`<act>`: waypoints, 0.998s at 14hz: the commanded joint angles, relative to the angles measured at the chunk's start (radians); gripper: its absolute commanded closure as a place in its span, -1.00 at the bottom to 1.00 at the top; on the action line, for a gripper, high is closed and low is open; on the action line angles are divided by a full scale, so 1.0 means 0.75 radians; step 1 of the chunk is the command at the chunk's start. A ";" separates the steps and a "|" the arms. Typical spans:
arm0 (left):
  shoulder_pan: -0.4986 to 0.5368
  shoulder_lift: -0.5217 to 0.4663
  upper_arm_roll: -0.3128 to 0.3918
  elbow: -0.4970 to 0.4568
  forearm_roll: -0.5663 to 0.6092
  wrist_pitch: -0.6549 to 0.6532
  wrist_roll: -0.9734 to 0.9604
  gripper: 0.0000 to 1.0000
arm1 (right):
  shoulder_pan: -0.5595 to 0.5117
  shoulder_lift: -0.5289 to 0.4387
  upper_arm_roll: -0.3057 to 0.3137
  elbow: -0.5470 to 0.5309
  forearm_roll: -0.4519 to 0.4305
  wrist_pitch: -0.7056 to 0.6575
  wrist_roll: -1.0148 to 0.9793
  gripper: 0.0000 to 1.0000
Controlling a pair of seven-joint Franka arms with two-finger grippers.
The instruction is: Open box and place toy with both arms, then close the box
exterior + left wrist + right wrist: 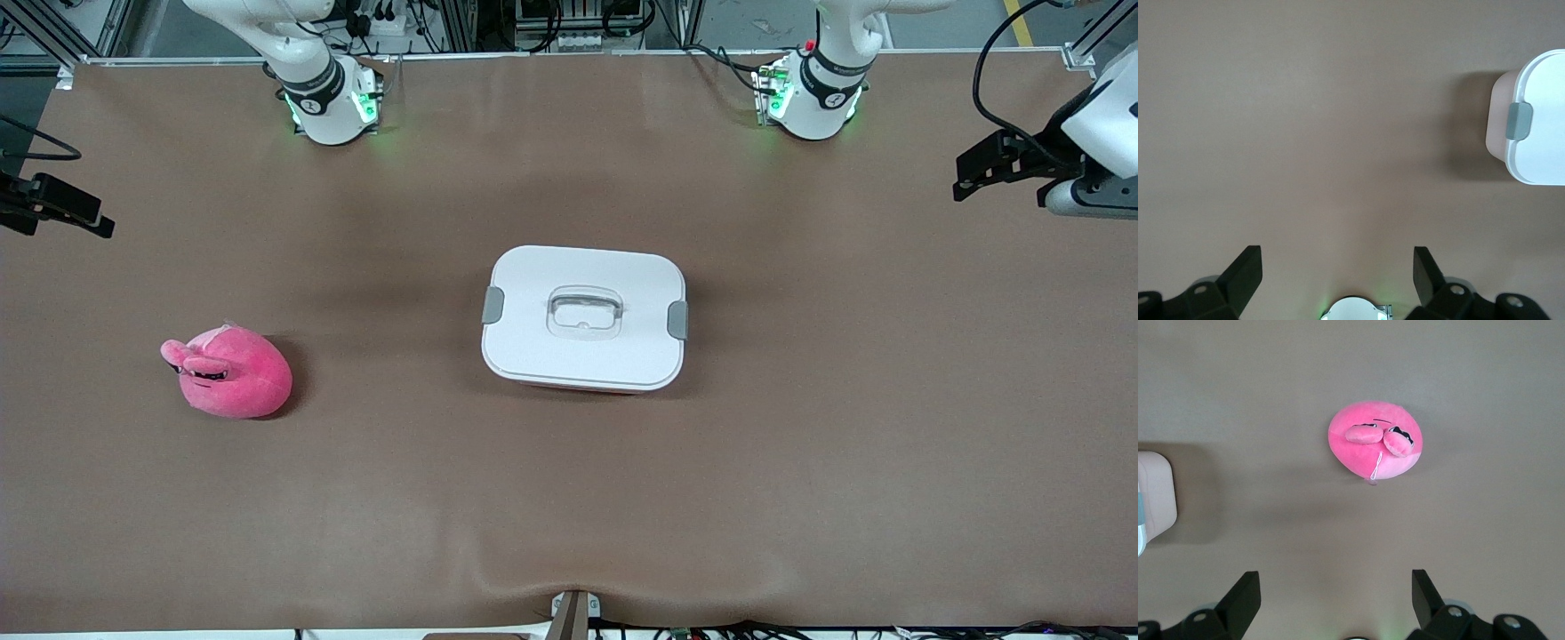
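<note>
The box [584, 317] stands shut at the middle of the table, its white lid held by two grey side clips [492, 305] around a recessed handle [584, 309]. The pink plush toy [233, 371] lies on the table toward the right arm's end, slightly nearer the front camera than the box. My left gripper [969, 178] hangs open and empty over the left arm's end of the table. Its wrist view [1337, 267] shows one end of the box [1538, 127]. My right gripper [93, 220] hangs open and empty over the right arm's end. Its wrist view [1336, 590] shows the toy [1375, 440].
The brown table cover [569, 498] is bare around the box and the toy. The two arm bases [329, 102] [813, 98] stand along the table's back edge. A small clamp [573, 612] sits at the front edge.
</note>
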 commanded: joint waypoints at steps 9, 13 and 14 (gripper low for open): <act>-0.025 0.159 -0.015 0.118 0.000 0.039 -0.345 -1.00 | -0.001 0.071 0.013 0.032 0.008 -0.006 -0.001 -1.00; -0.055 0.206 -0.013 0.120 -0.002 0.059 -0.470 -1.00 | 0.034 0.071 0.015 0.032 -0.008 -0.025 0.001 -1.00; -0.067 0.208 -0.019 0.120 -0.004 0.073 -0.527 -1.00 | 0.030 0.071 0.015 0.030 -0.009 -0.025 0.001 -1.00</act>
